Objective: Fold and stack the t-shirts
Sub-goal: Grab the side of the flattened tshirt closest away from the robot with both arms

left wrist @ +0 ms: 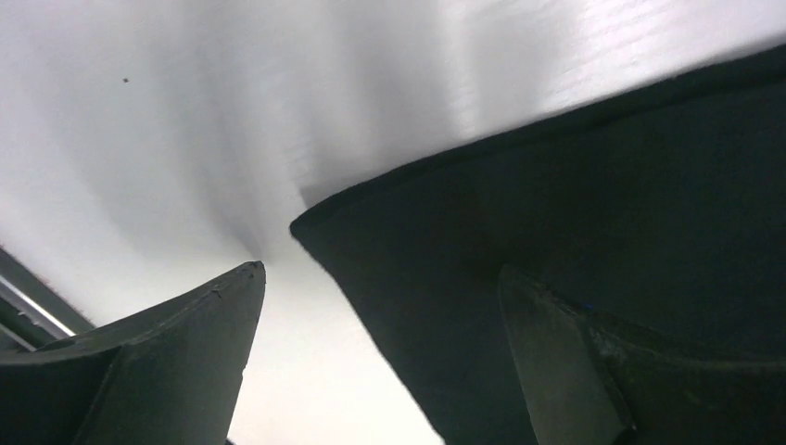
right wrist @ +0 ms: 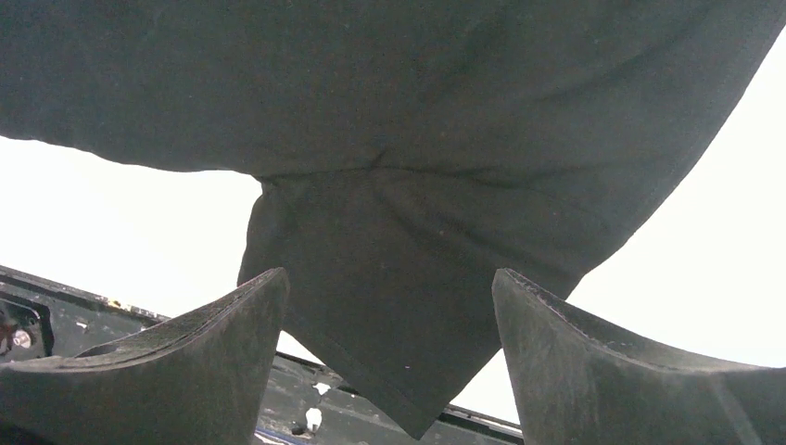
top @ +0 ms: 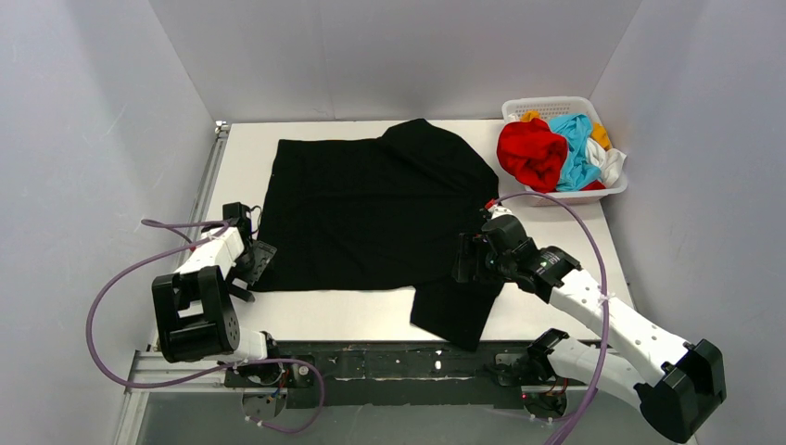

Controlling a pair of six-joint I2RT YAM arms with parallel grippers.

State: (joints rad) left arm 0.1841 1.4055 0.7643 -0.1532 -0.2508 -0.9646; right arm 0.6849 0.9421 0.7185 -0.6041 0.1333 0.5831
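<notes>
My left hand (top: 258,263) (left wrist: 380,273) is released, fingers spread wide and low over the near-left hem corner of the black t-shirt (top: 371,213) (left wrist: 593,241): one finger (left wrist: 199,352) over bare bench (top: 243,158), the other (left wrist: 575,362) over black cloth. Nothing is gripped.

My right hand (top: 466,259) (right wrist: 389,273) is released too, fingers well apart, hovering where the near sleeve (top: 456,315) (right wrist: 399,297) joins the body. I cannot tell whether it touches the cloth.

The black t-shirt lies flat in the middle of the bench, long axis running left to right, hem towards my left and shoulders towards my right. One sleeve points at the far wall. The near sleeve points back at me, its tip reaching over the near edge.

Count: one shirt on the bench. At the far right corner, one white lattice basket (top: 556,105) holds a heap in four colours: a red shirt (top: 530,153), a light blue shirt (top: 575,148), a white shirt (top: 614,165), an orange-yellow shirt (top: 602,135).

My left arm (top: 199,297) is folded tight, elbow by its base, forearm angled forward to the corner. My right arm (top: 612,315) stretches long and low, on a diagonal from the near right to the sleeve.
</notes>
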